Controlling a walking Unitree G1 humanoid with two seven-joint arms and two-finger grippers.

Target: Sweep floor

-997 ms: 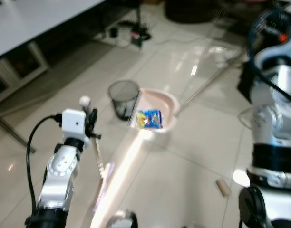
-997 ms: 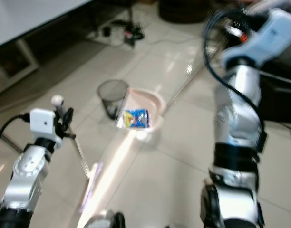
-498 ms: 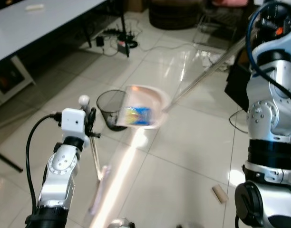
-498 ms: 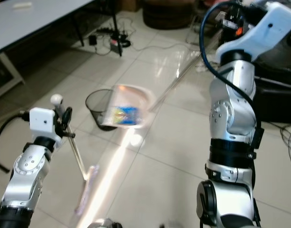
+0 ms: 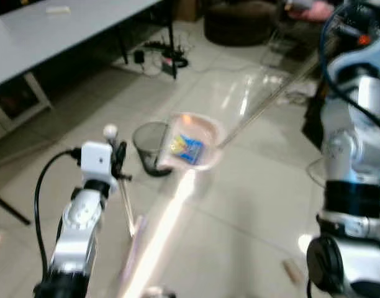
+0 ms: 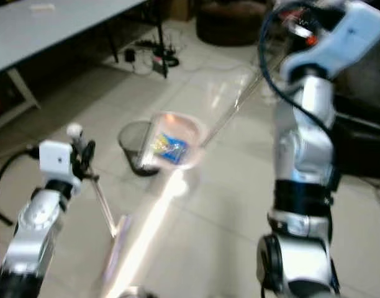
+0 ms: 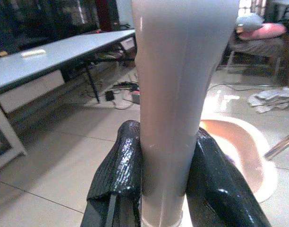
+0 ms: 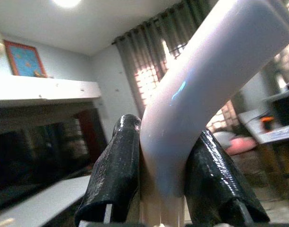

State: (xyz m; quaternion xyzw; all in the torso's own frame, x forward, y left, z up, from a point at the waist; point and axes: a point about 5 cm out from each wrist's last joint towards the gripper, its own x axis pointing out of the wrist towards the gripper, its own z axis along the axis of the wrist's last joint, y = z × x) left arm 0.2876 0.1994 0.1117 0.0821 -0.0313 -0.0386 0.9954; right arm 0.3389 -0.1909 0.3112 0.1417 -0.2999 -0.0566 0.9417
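Glossy tiled floor (image 5: 252,205) fills your head views, with a long grey desk (image 5: 66,31) well beyond the mesh wastebasket (image 5: 149,148), your landmark for everything below. A tangle of cables and a power strip (image 5: 165,59) lies past the basket, under the desk's end.

Your right gripper (image 8: 165,189) has its jaws clamped on the pale dustpan handle (image 8: 206,90); the long pole runs down to the pink dustpan (image 5: 193,146), which hangs tilted just beside and partly over the basket's rim. A blue and yellow wrapper (image 5: 187,148) sits in the pan, not yet in the basket.

Your left gripper (image 7: 168,189) is clamped on the broom handle (image 7: 182,94). In the head view the broom (image 5: 129,217) stands on the near side of the basket, its head resting on the tiles.

By my reading, the gathering is largely done and you are at the emptying step: the wrapper must slide into the basket. One small tan scrap (image 5: 292,270) lies well away from the basket near your right leg, left to sweep.
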